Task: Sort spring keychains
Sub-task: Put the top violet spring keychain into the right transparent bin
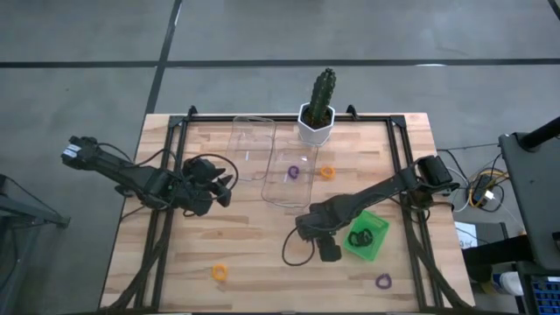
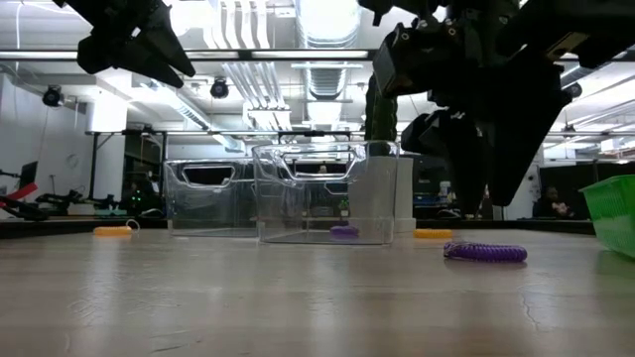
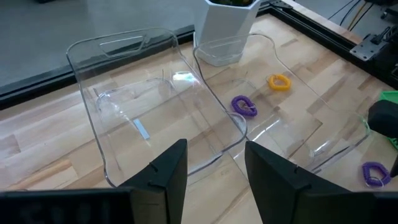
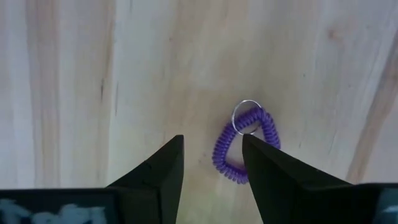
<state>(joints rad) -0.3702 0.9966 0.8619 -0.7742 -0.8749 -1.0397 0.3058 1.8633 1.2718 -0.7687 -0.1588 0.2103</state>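
Observation:
A purple spring keychain (image 4: pixel 245 146) with a small metal ring lies flat on the wooden table. My right gripper (image 4: pixel 212 138) hangs open just above it, fingers pointing down, one on either side of its left half, apart from it. In the low view the purple keychain (image 2: pixel 484 252) lies under that gripper (image 2: pixel 481 198). In the high view my right gripper (image 1: pixel 325 249) hides it. My left gripper (image 1: pixel 223 185) hovers open left of the clear trays, with nothing between its fingers (image 3: pixel 177 162).
Two clear trays (image 1: pixel 252 144) (image 1: pixel 302 194) stand at the far middle; one holds a purple keychain (image 1: pixel 293 172), with an orange one (image 1: pixel 326 172) beside it. The green tray (image 1: pixel 378 249) holds a black keychain (image 1: pixel 359 236). An orange keychain (image 1: pixel 219 272) and a purple one (image 1: pixel 382 281) lie near the front edge. A potted cactus (image 1: pixel 317 122) stands at the far edge.

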